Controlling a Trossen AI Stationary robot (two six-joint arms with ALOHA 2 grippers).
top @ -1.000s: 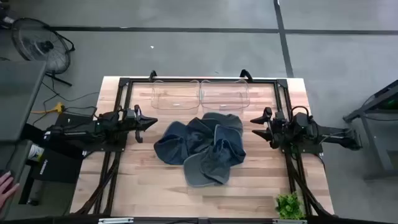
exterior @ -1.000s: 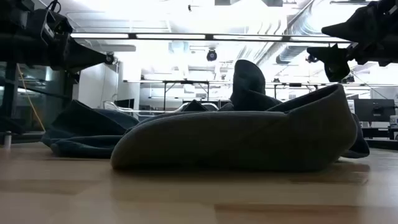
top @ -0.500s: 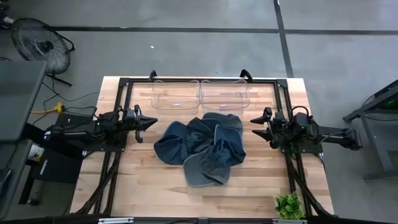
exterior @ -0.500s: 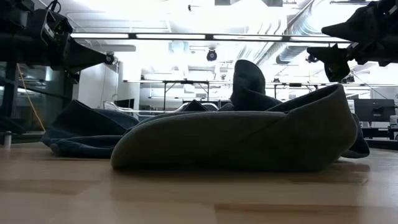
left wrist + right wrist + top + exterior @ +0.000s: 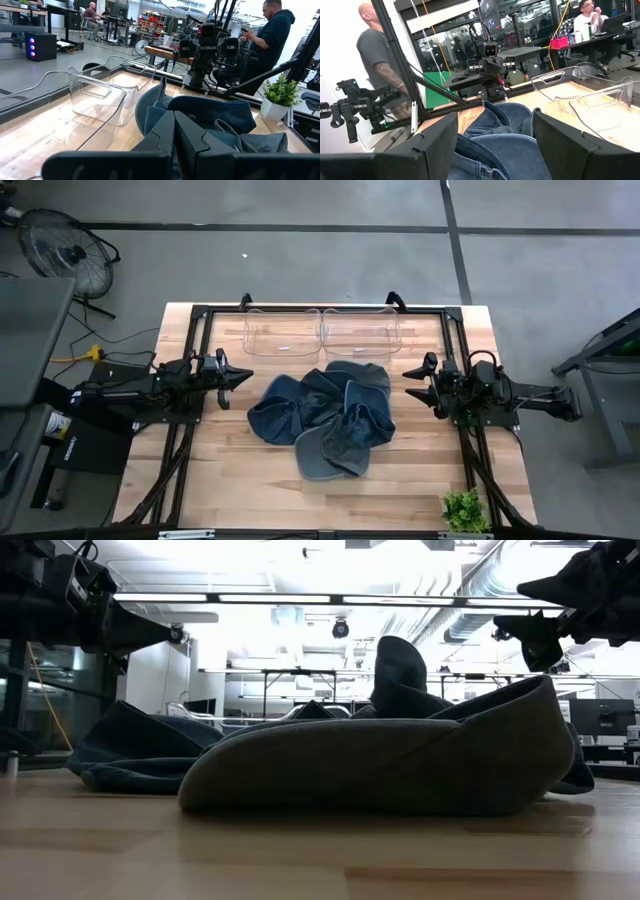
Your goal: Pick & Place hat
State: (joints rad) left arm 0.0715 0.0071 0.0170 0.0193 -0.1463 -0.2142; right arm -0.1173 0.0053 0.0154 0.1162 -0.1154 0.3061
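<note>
A heap of dark blue-grey hats (image 5: 323, 418) lies on the middle of the wooden table, also seen in the low view (image 5: 400, 760). My left gripper (image 5: 246, 378) hovers left of the heap, above the table, its fingers shut together (image 5: 174, 131). My right gripper (image 5: 408, 386) hovers right of the heap with its fingers spread wide (image 5: 495, 145). Neither touches the hats (image 5: 492, 135).
Two clear plastic bins (image 5: 283, 332) (image 5: 361, 331) stand side by side at the table's far edge, behind the heap. A small green plant (image 5: 464, 509) sits at the near right corner. People stand and sit in the room beyond the table.
</note>
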